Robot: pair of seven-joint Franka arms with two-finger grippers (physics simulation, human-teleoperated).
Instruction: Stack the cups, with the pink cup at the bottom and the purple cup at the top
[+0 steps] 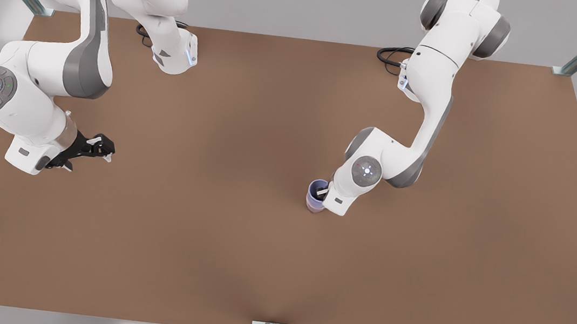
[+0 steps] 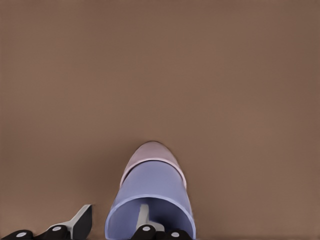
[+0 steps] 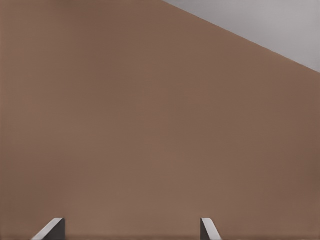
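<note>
Front view, from its left: the right end effector [image 1: 87, 152] hangs over the bare brown surface [image 1: 214, 240] near the front view's left edge, well apart from the cups; that arm waits. In the right wrist view its two fingers [image 3: 52, 229] stand wide apart with nothing between them. Toward the front view's right of centre, the purple cup [image 1: 317, 189] sits nested upright in the pink cup [image 1: 314, 206], which stands on the surface. The left end effector [image 1: 322, 192] is at the purple cup's rim. In the left wrist view one finger [image 2: 144, 218] reaches inside the purple cup [image 2: 152, 187] and the other [image 2: 80, 222] stands outside, clear of the wall, so the grip is loose and spread; the pink cup [image 2: 152, 150] shows beneath.
</note>
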